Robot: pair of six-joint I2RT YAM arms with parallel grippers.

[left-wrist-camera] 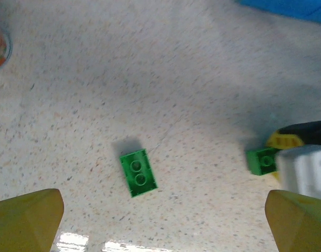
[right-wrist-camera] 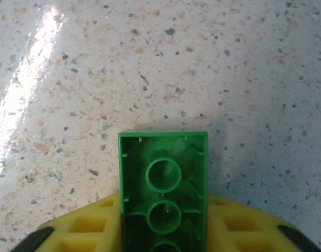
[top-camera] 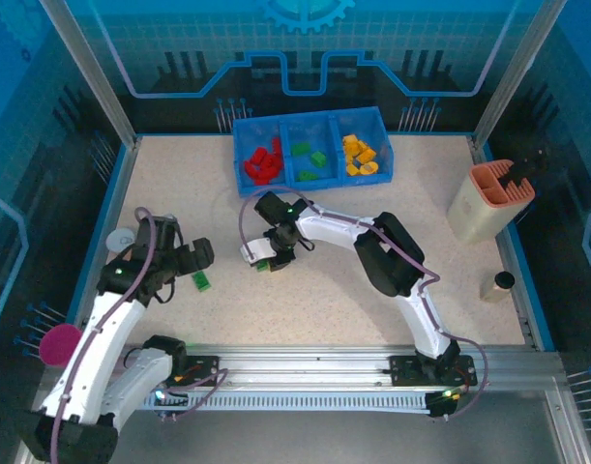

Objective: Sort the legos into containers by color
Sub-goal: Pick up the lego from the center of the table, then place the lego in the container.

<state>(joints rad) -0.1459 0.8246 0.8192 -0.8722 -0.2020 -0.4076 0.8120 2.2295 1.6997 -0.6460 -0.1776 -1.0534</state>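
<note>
1. The right gripper (right-wrist-camera: 163, 228) is clamped on the held green brick (right-wrist-camera: 163, 178). Its yellow fingers (right-wrist-camera: 76, 231) press the brick's two long sides.
2. The brick's hollow underside faces the wrist camera, and its far end juts out past the fingertips.
3. From above, this gripper sits low over the speckled table (top-camera: 421, 184), left of the middle and in front of the blue tray (top-camera: 239, 155). I cannot tell whether the brick touches the surface.
4. The left gripper (left-wrist-camera: 160, 228) stands wide open with nothing between its yellow fingertips (left-wrist-camera: 23, 220). It hangs above the table on the left side.
5. The loose green brick (left-wrist-camera: 138, 172) lies flat on the table, hollow underside up, below the left gripper. It is nearer the left fingertip than the right and slightly turned.
6. The loose brick and the held one are apart, the held one to its right.
7. The tray stands at the far edge, centred, with three compartments side by side.
8. Red bricks (top-camera: 264, 162) fill the left compartment, green bricks (top-camera: 312, 159) lie in the middle one, and orange-yellow bricks (top-camera: 359, 157) are in the right one.
9. A salmon-and-beige holder (top-camera: 490, 201) stands at the right side of the table.
10. A pink disc (top-camera: 60, 343) sits at the far left, beside the left arm.
</note>
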